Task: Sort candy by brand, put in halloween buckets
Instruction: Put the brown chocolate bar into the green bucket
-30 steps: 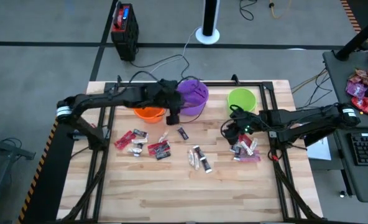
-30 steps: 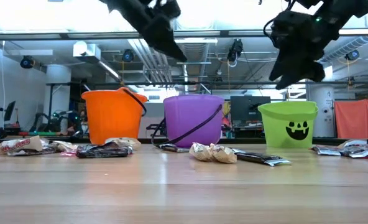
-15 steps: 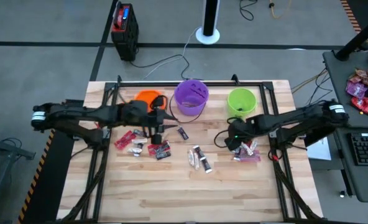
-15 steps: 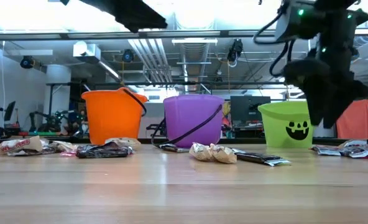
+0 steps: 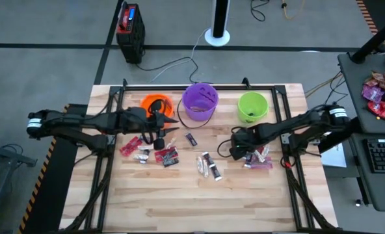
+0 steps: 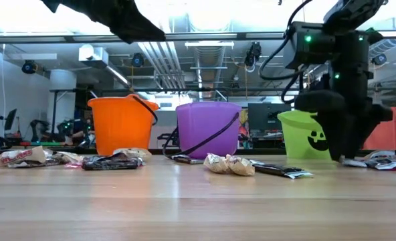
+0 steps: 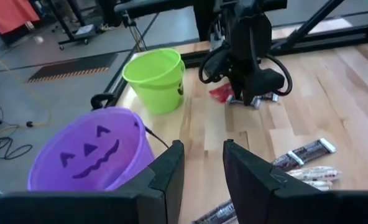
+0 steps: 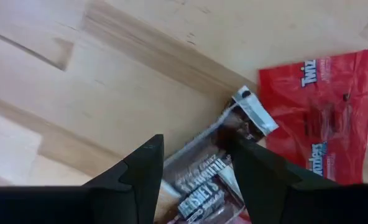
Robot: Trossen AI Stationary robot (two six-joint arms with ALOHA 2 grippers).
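From above, the left hand (image 5: pixel 159 133) hovers just in front of the orange bucket (image 5: pixel 155 104), fingers apart and empty; purple bucket (image 5: pixel 199 99) beside it. At bench (image 6: pixel 198 201) level, the right hand (image 6: pixel 348 150) hangs before the green bucket (image 6: pixel 298 134). Its wrist view shows parted fingers (image 8: pixel 140 171) straddling brown candy (image 8: pixel 202 171) beside a red Twizzlers pack (image 8: pixel 321 106).
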